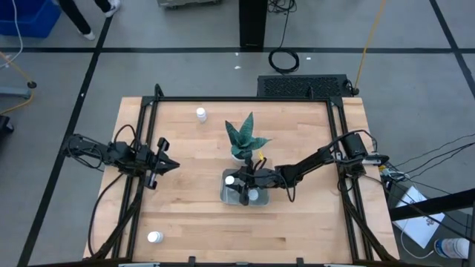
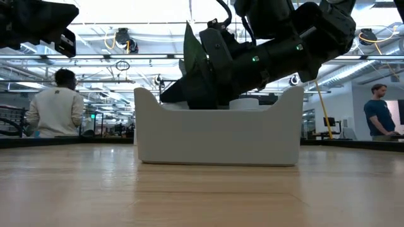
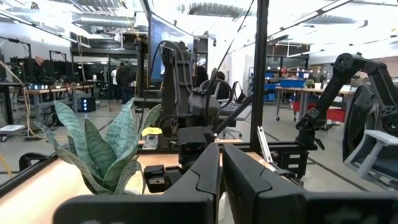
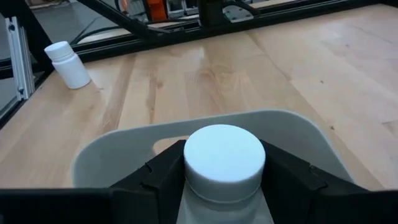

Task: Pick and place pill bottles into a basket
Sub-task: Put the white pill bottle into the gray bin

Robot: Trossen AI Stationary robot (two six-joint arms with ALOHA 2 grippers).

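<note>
The pale grey tray (image 1: 225, 196) sits at the table's middle, near the potted plant (image 1: 245, 141). My right gripper (image 1: 249, 191) reaches into it from the right and is part open around a white pill bottle (image 4: 224, 163), whose cap also shows above the tray wall in the low view (image 2: 243, 102). A second bottle (image 1: 230, 179) stands in the tray's near right part. Two more bottles stand on the table, one at the far side (image 1: 201, 113) and one at the near left (image 1: 154, 237). My left gripper (image 1: 172, 165) hovers shut and empty at the table's left. My right gripper has the bottle between its two fingers (image 4: 158, 177), on its two opposite sides just below the cap (image 4: 219, 190). The fingers come slanting down from the table's right. The bottle stands upright inside the tray, cap up; whether its base rests on the tray floor is hidden.
The plant pot (image 1: 239, 156) stands right behind the tray, its leaves close to my right arm. Black frame rails (image 1: 223, 99) run along the table's edges. Bare wood lies left and near of the tray. People stand in the room beyond.
</note>
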